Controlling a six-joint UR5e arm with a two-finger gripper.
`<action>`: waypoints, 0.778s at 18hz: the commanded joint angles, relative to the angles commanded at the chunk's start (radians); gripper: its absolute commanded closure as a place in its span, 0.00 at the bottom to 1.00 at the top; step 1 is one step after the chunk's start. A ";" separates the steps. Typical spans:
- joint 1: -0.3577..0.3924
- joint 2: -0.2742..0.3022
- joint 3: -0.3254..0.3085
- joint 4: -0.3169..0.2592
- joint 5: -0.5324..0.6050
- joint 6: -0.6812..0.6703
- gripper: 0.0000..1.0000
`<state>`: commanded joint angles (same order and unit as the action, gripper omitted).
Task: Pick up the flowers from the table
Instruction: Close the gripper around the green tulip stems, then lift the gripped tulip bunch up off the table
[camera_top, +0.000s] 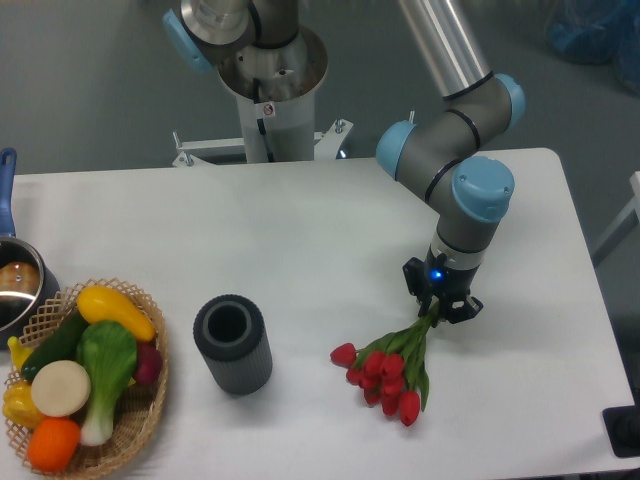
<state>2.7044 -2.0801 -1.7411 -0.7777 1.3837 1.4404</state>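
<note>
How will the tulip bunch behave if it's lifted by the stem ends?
The flowers will probably droop: the gripper sits at the thin stem tips while the red buds fan out far from it. Likely light, since stems are slim. The bunch looks loose, so single stems may slip or splay from the fingers.

We are seeing open white table (300, 240) spreading across the middle and back, giving a wide lane. The dark cylinder (233, 345) is standing upright near the front, well apart from the flowers (390, 368), leaving a bare gap between them. The wicker basket (150, 400) of toy vegetables is crowding the front left corner, with a pot (15, 290) just behind it. The gripper (438, 303) is occupying the stem end, and the arm's forearm and wrist joints are hanging over the back edge at the right.
</note>
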 joint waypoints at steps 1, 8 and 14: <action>0.000 0.000 0.000 0.000 0.000 0.000 0.81; 0.002 0.006 0.005 -0.002 -0.002 0.000 0.83; -0.014 0.069 0.049 -0.003 -0.050 -0.035 0.83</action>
<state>2.6907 -2.0111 -1.6922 -0.7808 1.3334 1.4054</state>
